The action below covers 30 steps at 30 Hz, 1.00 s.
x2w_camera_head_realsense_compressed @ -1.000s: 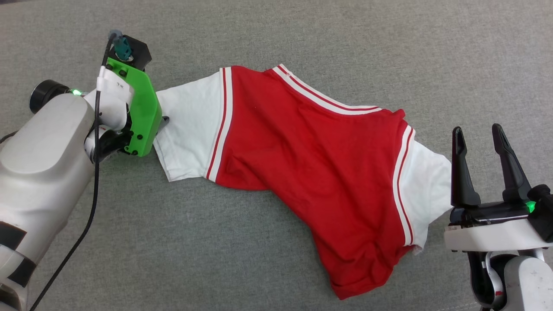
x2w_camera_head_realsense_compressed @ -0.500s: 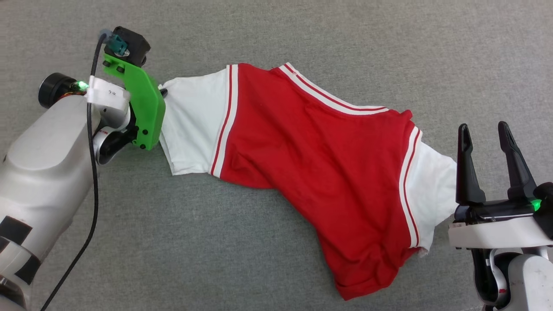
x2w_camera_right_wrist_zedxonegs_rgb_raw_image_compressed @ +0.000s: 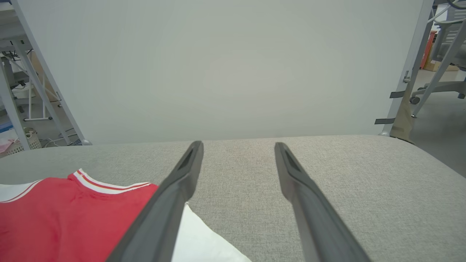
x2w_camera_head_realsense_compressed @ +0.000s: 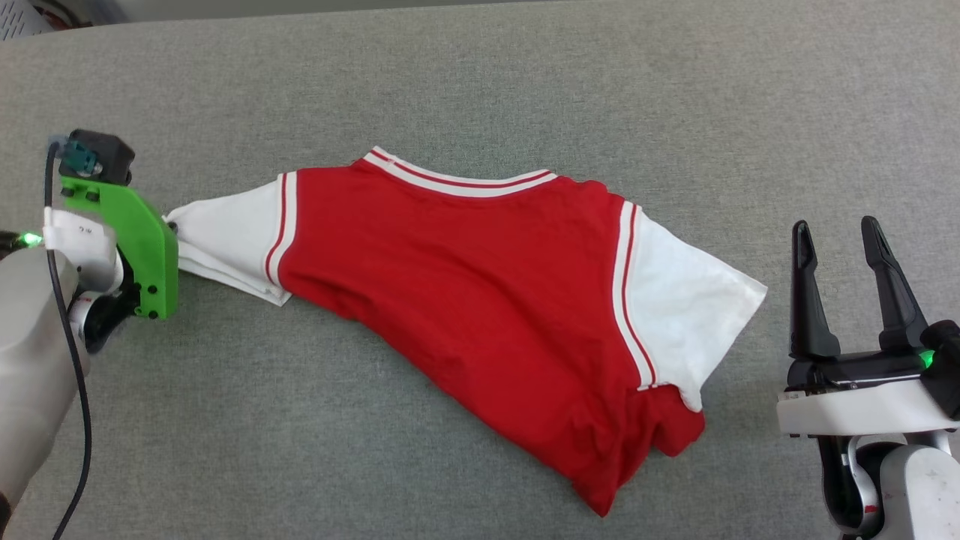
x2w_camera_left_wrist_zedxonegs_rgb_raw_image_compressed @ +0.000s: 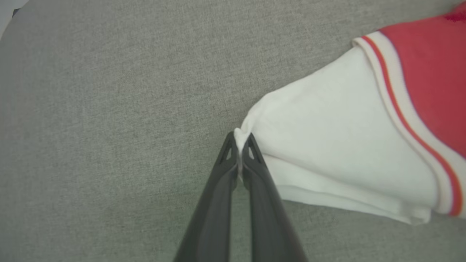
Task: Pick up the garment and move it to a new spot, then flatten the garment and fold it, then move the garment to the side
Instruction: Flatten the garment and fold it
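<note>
We see the garment (x2w_camera_head_realsense_compressed: 465, 300) lying across the middle of the bench (x2w_camera_head_realsense_compressed: 525, 82), its plain red body facing up, stretched from near the left edge toward the right edge. Its striped neck trim faces the far edge, and its hem bunches toward the near edge, right of centre. Our left gripper (x2w_camera_left_wrist_zedxonegs_rgb_raw_image_compressed: 240, 141) has its two dark fingers pressed together on a small tuck of the white left sleeve (x2w_camera_left_wrist_zedxonegs_rgb_raw_image_compressed: 327, 145), at the sleeve's outer end by the bench's left edge. The cloth draws to a point there, and the sleeve folds under itself just behind it. In the head view that arm's green bracket (x2w_camera_head_realsense_compressed: 142, 240) covers the fingers. Our right gripper (x2w_camera_head_realsense_compressed: 835, 225) stands by the bench's right edge with its fingers spread wide and nothing between them, just beside the white right sleeve (x2w_camera_head_realsense_compressed: 690, 300) but not touching it. From the right wrist we look across the grey bench to a pale wall (x2w_camera_right_wrist_zedxonegs_rgb_raw_image_compressed: 218, 65) beyond its far edge
</note>
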{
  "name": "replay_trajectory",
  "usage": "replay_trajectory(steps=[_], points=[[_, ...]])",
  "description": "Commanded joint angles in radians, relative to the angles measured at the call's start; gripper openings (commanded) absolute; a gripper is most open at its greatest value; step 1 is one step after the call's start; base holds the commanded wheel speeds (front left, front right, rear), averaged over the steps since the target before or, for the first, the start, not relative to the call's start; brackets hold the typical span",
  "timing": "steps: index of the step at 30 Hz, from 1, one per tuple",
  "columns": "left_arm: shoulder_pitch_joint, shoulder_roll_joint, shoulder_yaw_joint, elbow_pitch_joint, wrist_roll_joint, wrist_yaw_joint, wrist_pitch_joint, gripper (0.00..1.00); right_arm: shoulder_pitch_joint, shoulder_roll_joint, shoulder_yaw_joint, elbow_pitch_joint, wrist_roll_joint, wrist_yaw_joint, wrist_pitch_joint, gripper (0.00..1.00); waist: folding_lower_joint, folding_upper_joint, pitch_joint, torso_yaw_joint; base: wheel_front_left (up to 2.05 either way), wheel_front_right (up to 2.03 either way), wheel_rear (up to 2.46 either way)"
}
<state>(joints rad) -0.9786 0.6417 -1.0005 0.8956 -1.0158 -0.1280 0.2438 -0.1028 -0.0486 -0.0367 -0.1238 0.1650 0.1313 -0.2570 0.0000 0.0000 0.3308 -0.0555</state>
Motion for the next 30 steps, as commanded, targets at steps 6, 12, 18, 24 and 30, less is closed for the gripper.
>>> replay_trajectory(steps=[6, 12, 18, 24, 30], points=[[0.061, -0.023, -0.011, 0.05, -0.042, -0.003, -0.054, 0.25, 0.024, -0.002, -0.012, 0.006, -0.009, -0.001, -0.005, 1.0, 0.0, 0.0, -0.01, -0.01, 0.0, 0.0, 0.0], [0.048, -0.064, 0.0, 0.101, 0.019, 0.02, -0.333, 1.0, 0.047, -0.002, -0.035, 0.008, -0.025, -0.001, -0.005, 1.0, 0.0, 0.0, -0.063, 0.003, 0.0, 0.0, 0.0], [0.094, -0.077, 0.128, -0.04, 0.138, 0.162, -0.505, 1.0, 0.052, -0.002, -0.108, -0.016, -0.087, -0.001, -0.005, 1.0, 0.0, 0.0, -0.154, 0.049, 0.0, 0.0, 0.0], [0.38, -0.062, 0.416, -0.439, 0.373, 0.344, -0.505, 1.0, 0.005, -0.063, -0.133, -0.026, -0.125, -0.001, -0.005, 1.0, 0.0, 0.0, -0.194, 0.081, 0.0, 0.0, 0.0], [0.653, -0.122, 0.621, -0.714, 0.555, 0.424, -0.505, 1.0, -0.078, -0.204, -0.067, 0.054, -0.077, -0.001, -0.005, 1.0, 0.0, 0.0, -0.201, 0.101, 0.0, 0.0, 0.0]])
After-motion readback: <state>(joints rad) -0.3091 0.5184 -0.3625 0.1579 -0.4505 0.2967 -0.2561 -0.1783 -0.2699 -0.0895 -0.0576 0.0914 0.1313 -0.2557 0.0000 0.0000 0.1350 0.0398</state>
